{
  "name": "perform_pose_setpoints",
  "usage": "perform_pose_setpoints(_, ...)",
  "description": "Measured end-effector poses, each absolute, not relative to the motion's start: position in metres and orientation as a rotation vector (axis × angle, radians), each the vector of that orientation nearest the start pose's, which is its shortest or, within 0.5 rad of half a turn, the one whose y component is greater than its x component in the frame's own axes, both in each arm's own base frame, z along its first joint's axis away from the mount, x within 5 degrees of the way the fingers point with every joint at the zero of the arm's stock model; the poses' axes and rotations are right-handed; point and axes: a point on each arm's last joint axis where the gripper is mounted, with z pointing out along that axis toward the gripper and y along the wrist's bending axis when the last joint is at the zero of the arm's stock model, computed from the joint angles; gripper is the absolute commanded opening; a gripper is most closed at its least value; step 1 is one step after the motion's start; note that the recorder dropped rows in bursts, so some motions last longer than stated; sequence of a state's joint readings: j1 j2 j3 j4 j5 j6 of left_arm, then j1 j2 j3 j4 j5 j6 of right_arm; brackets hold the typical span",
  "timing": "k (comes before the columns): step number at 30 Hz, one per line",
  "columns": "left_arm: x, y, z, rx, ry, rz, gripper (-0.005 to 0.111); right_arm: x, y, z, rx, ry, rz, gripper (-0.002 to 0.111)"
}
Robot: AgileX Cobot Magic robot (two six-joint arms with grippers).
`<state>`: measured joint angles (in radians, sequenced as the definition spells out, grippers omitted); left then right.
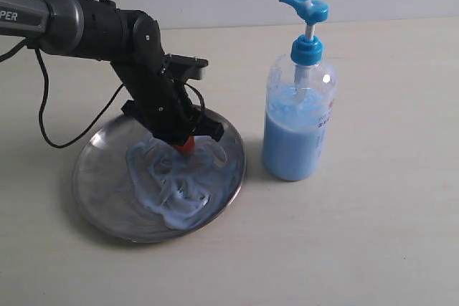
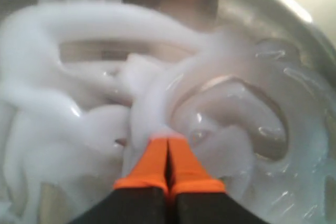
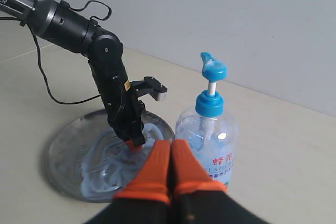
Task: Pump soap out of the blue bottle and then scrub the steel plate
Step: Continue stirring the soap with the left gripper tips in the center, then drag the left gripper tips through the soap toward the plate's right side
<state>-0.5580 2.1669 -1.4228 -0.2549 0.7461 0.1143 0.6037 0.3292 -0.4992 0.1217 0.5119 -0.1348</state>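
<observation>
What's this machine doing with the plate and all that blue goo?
One robot arm seems to be scrubbing. The left arm's fingers, shut, dip their tips into the pale soap swirled over the steel plate. The blue bottle stands upright beside the plate, partly full, with nothing touching it. The right arm's fingers are shut too, empty, and clear of the bottle.

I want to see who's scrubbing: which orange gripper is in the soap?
The left gripper: it is shut with its tips in the soap on the plate. The right gripper, also shut, touches no soap.
</observation>
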Motion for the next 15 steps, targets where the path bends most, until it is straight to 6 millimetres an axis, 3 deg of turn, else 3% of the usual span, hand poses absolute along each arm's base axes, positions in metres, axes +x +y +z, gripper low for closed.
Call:
perform_pose_setpoints(9, 0.349, -0.245, 0.112, 0.652, 2.870, -0.480, 0.000, 0.055, 0.044, 0.313, -0.615, 1.743, 0.458, 0.000)
perform_pose_setpoints(15, 0.342, -0.247, 0.113, 0.736, 2.903, -0.564, 0.000, 0.055, 0.044, 0.313, -0.615, 1.743, 0.458, 0.000)
